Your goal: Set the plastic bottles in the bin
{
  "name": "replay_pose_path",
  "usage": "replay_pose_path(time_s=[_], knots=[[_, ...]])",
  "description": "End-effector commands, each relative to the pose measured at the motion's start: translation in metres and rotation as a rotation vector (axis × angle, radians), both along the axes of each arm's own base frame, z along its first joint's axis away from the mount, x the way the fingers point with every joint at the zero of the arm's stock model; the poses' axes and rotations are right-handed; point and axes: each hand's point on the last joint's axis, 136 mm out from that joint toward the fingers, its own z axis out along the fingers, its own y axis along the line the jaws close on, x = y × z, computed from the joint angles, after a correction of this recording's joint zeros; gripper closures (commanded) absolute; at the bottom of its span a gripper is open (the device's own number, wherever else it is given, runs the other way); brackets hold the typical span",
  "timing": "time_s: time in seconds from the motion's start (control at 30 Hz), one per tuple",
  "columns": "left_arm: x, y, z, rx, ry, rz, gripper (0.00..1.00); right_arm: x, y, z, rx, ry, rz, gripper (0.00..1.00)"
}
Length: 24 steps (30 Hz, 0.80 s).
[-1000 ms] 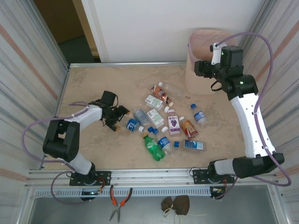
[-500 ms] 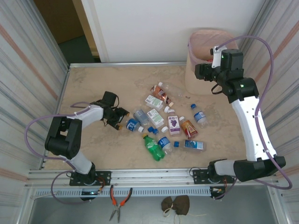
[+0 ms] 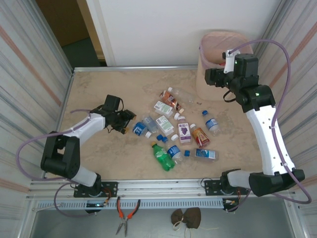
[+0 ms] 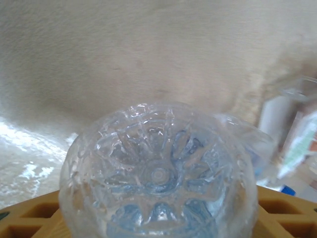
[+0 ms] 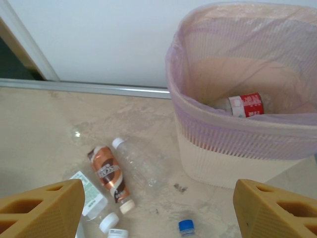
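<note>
Shows the left gripper (image 3: 127,124) low over the table (image 3: 99,84), closed on a clear bottle (image 4: 158,173) at the left edge of the scattered plastic bottles (image 3: 178,131). Reads as the pick-up step, with the carry to the bin (image 5: 223,163) not yet begun.

Squeeze just firmly enough to hold without buckling the thin wall. Lift straight up before swinging, to clear the neighbouring bottles lying just beside the grasp. Carry high across the table toward the far right corner. Release only with the bottle fully above the bag-lined rim.

Places the bottle's ribbed base facing the left wrist camera, wedged between the orange fingers (image 4: 29,220) and apparently touching both, with its body pointing away toward the pile. Leaves the firmness of the hold unconfirmed.

Shows the right gripper (image 5: 158,210) spread wide and empty, hanging near the bin's front wall, well apart from the grasped bottle. Reveals one red-labelled bottle (image 5: 245,105) lying inside the bin.
</note>
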Motion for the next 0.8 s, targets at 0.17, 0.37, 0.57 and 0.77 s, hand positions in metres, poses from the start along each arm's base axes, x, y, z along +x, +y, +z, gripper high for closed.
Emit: replay_pose_path(time_s=[0.17,0.37,0.57,0.77], knots=[[0.020,-0.009,0.082,0.004,-0.404,-0.201,0.39,-0.013,0.039,0.016,0.172,-0.062,0.154,0.22],[0.023,-0.030,0.143,-0.099,-0.693,-0.356,0.41,-0.027,0.075,0.020,0.275,-0.079,0.332,0.22],[0.016,-0.050,0.201,-0.227,-0.973,-0.489,0.43,-0.050,0.118,0.016,0.371,-0.064,0.540,0.20],[-0.001,-0.061,0.258,-0.253,-1.230,-0.621,0.43,-0.068,0.157,0.005,0.418,-0.037,0.722,0.19]])
